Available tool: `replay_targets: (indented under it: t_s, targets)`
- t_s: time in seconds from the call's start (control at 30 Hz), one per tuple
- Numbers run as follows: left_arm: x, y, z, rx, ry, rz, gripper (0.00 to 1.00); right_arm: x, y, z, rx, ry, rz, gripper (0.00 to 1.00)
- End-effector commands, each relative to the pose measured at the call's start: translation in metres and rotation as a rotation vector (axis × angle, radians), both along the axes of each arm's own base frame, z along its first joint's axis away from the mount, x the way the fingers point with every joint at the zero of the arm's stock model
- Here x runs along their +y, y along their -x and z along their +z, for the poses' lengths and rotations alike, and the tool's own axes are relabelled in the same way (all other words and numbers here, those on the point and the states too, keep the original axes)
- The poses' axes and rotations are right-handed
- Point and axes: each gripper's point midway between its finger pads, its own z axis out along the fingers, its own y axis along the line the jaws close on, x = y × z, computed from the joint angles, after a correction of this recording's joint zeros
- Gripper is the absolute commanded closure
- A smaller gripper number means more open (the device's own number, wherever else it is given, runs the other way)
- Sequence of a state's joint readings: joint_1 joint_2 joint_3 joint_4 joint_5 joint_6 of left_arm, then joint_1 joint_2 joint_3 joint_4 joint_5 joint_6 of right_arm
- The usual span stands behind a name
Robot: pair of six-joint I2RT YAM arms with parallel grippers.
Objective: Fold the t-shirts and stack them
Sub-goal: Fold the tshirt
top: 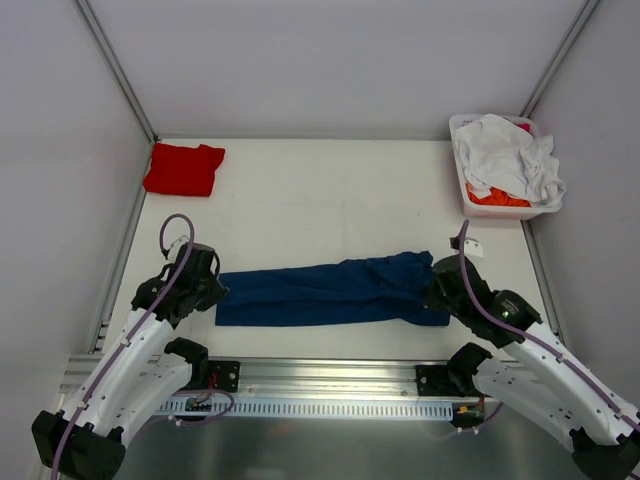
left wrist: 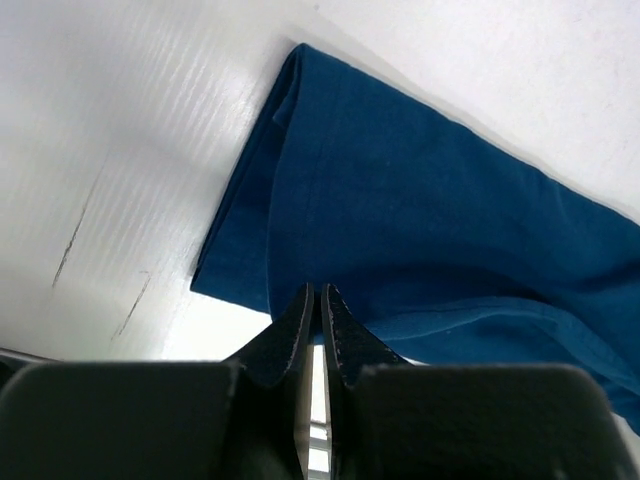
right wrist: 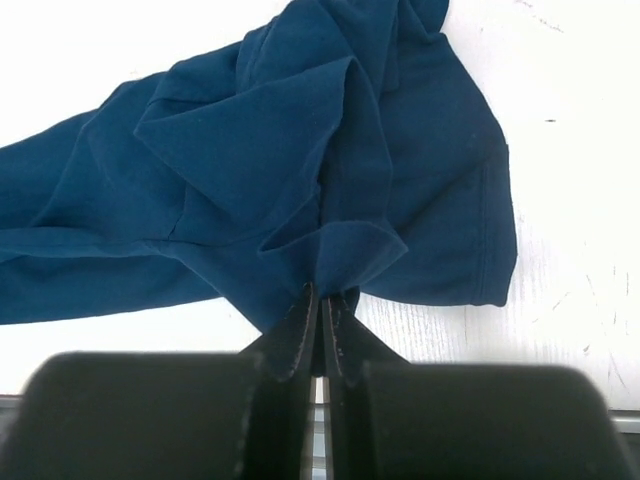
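The navy blue t-shirt lies folded into a long band across the near part of the table, its print hidden. My left gripper is shut above the near-left edge of the navy shirt; the tips hold nothing. My right gripper is shut on a bunched fold at the shirt's right end, tips gripping it. A folded red t-shirt lies at the far left.
A white basket at the far right holds white and orange t-shirts. Metal frame posts and walls enclose the table. A rail runs along the near edge.
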State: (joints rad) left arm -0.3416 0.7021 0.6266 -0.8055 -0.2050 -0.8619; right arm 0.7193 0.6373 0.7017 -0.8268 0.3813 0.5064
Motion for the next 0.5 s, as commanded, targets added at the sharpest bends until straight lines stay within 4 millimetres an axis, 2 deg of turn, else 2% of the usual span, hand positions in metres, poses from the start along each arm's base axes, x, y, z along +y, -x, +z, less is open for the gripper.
replay_targets:
  t_s: [0.0, 0.03, 0.1, 0.17, 0.23, 0.33, 0.47]
  targets:
    - [0.0061, 0.0062, -0.0088, 0.028, -0.026, 0.034, 0.96, -0.0045, 0.0032, -0.0022, 0.005, 0.0, -0.029, 0.98]
    - [0.0066, 0.0065, -0.0094, 0.03, -0.027, 0.04, 0.86, -0.0035, 0.0034, -0.003, 0.007, -0.003, -0.027, 0.89]
    - [0.0075, 0.007, -0.011, 0.032, -0.029, 0.046, 0.71, -0.0029, 0.0035, -0.0041, 0.01, -0.004, -0.025, 0.81]
    - [0.0082, 0.0074, -0.0128, 0.037, -0.033, 0.049, 0.54, -0.0031, 0.0037, -0.0059, 0.013, 0.0, -0.025, 0.77]
    - [0.0093, 0.0071, -0.0129, 0.038, -0.039, 0.054, 0.43, -0.0036, 0.0041, -0.0069, 0.016, 0.006, -0.022, 0.74]
    - [0.0108, 0.0066, -0.0134, 0.036, -0.046, 0.058, 0.35, -0.0048, 0.0031, -0.006, 0.01, 0.011, -0.027, 0.71]
    - [0.0114, 0.0051, -0.0135, 0.04, -0.054, 0.061, 0.35, -0.0055, -0.0012, -0.0053, -0.001, 0.031, -0.026, 0.7]
